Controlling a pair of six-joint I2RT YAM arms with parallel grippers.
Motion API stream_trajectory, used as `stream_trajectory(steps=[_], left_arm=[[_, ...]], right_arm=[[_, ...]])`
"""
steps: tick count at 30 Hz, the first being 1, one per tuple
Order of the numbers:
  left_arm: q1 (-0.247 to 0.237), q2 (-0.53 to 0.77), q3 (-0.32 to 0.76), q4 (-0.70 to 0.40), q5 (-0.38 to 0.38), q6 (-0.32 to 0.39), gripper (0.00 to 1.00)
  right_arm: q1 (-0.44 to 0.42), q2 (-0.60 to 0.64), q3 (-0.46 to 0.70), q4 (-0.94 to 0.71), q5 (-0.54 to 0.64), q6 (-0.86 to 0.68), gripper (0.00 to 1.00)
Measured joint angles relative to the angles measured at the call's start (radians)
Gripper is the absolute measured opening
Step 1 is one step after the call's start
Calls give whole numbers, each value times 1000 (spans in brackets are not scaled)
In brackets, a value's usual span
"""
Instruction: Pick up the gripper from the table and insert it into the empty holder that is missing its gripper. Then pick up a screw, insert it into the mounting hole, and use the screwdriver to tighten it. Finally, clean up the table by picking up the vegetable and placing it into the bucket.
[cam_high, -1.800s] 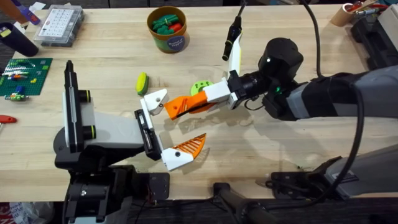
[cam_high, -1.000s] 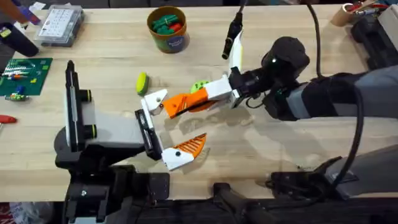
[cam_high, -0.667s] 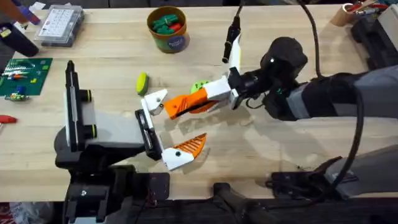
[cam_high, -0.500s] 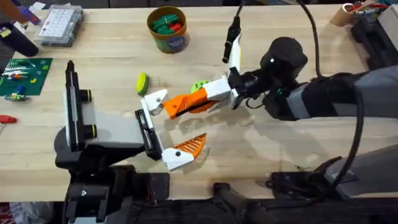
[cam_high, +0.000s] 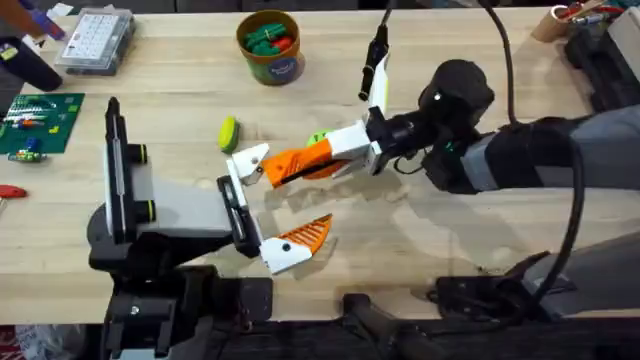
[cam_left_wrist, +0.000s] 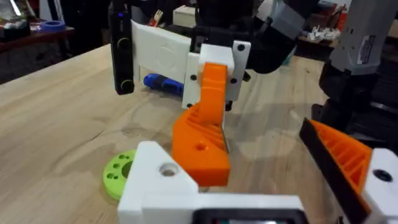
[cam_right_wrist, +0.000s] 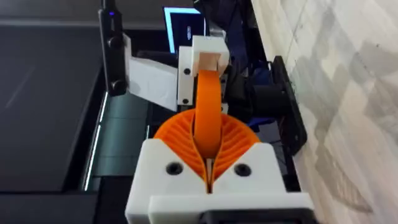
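Light wooden plank tabletop (cam_high: 420, 240). Right pincer (cam_high: 312, 160), white fingers with orange ribbed pads, clamped on the small tapered orange plastic fingertip (cam_high: 285, 169), held above the tabletop's middle with its end touching the white angular plastic holder (cam_high: 248, 159). That holder is one finger of the left pincer (cam_high: 262, 205), spread apart; the other finger carries an orange ribbed pad (cam_high: 306, 233). Round orange-rimmed teal bucket (cam_high: 270, 46) near the far edge. Yellow-green vegetable piece (cam_high: 228, 131) lies just beyond the holder.
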Motion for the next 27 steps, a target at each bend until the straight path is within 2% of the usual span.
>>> stream_trajectory(steps=[27], left_arm=[[0, 0, 0, -1, 0, 0, 986]], right_arm=[[43, 0, 0, 0, 60, -1, 18]])
